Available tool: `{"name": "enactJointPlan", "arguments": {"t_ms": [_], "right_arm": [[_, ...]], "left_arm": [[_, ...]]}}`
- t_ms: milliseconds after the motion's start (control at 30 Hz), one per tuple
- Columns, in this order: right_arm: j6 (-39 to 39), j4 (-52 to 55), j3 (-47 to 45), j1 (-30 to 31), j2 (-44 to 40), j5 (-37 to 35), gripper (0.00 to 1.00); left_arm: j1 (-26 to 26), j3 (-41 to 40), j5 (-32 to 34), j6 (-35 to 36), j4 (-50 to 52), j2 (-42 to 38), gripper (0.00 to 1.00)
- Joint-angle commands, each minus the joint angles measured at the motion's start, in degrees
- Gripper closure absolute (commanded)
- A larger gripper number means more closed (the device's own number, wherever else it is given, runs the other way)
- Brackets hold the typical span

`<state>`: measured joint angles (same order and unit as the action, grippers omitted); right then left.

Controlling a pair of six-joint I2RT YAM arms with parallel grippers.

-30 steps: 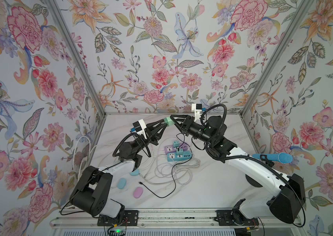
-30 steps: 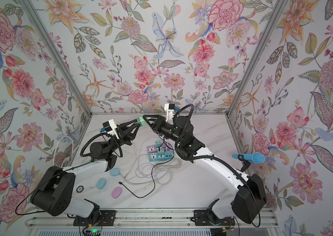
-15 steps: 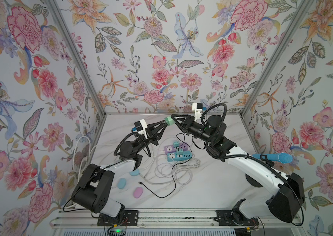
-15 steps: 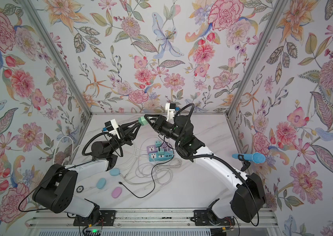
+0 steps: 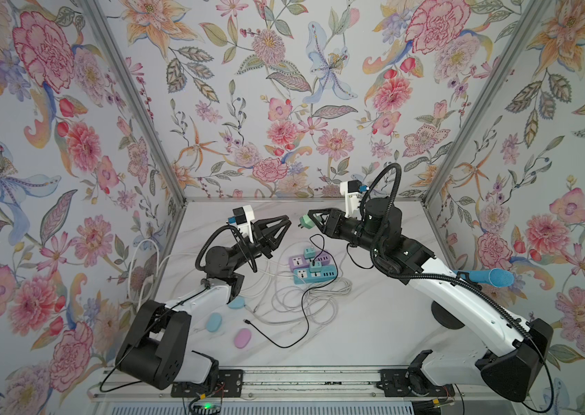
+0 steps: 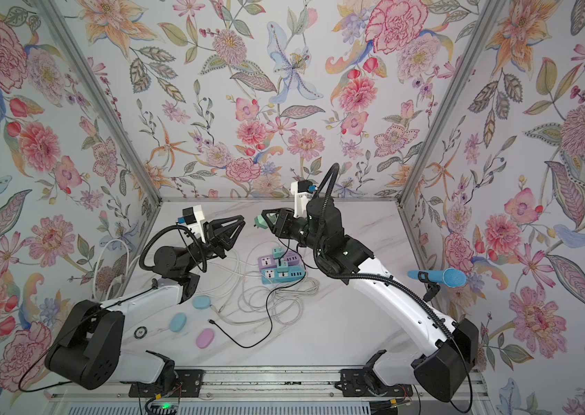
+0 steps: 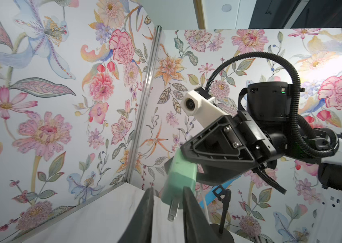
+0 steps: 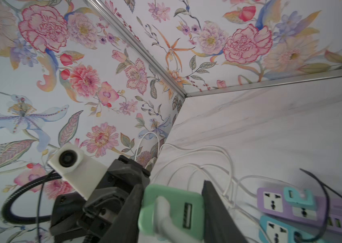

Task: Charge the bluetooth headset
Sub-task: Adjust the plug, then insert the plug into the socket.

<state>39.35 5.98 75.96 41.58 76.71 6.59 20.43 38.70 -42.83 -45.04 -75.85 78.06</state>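
My right gripper (image 5: 311, 218) (image 6: 265, 219) (image 8: 172, 185) is shut on a green charger adapter (image 5: 304, 220) (image 6: 260, 220) (image 8: 178, 206), held above the table's back middle with its prongs toward the left arm. A white cable (image 8: 161, 210) is plugged into the adapter. My left gripper (image 5: 286, 223) (image 6: 242, 220) (image 7: 168, 191) faces it, open and a short gap away, holding nothing. In the left wrist view the adapter (image 7: 178, 174) shows beyond the fingertips. Three oval cases lie at the front left: blue (image 5: 214, 322), blue (image 5: 236, 303), pink (image 5: 242, 338). I cannot tell which is the bluetooth headset.
A purple power strip (image 5: 323, 258) and a teal power strip (image 5: 316, 278) lie mid-table with small adapters plugged in. A black cable ends loose (image 5: 246, 321) near the cases. White cables (image 5: 305, 305) coil around. A blue microphone (image 5: 492, 277) stands on its stand at the right.
The right gripper has drawn the green adapter slightly right, away from the left gripper's tips, which were at it before. The left jaws stand as wide as before.
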Motion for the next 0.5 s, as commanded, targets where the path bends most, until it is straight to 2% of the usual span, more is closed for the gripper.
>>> {"name": "enactJointPlan", "arguments": {"t_ms": [0, 67, 133, 200, 233, 367, 467], "right_arm": [[-10.0, 5.5, -2.4, 2.1, -0.6, -10.1, 1.00], [-11.5, 5.5, -4.4, 3.2, 0.0, -12.4, 1.00], [-13.0, 5.5, -5.7, 4.4, 1.2, -14.6, 1.00], [-14.4, 5.5, -6.4, 6.0, 2.6, -16.9, 1.00], [-15.3, 5.5, -6.7, 7.3, 3.6, -18.6, 1.00], [-17.7, 5.9, -7.4, 13.0, 7.9, -27.9, 1.00], [-17.9, 5.7, -7.9, 15.5, 11.5, -31.4, 1.00]], "left_arm": [[-0.5, 2.2, 5.3, 10.2, 22.5, -7.8, 0.66], [-0.6, 3.3, 9.7, 15.2, 33.0, -11.6, 0.54], [-0.5, 3.6, 13.4, 17.8, 38.7, -14.6, 0.43], [-0.5, 3.6, 15.2, 19.1, 42.0, -16.7, 0.41], [-0.6, 3.5, 15.8, 18.9, 43.5, -17.5, 0.36], [-0.6, 2.3, 17.4, 18.3, 45.6, -19.9, 0.27], [-0.5, 0.8, 19.0, 18.8, 47.0, -21.3, 0.26]]}}
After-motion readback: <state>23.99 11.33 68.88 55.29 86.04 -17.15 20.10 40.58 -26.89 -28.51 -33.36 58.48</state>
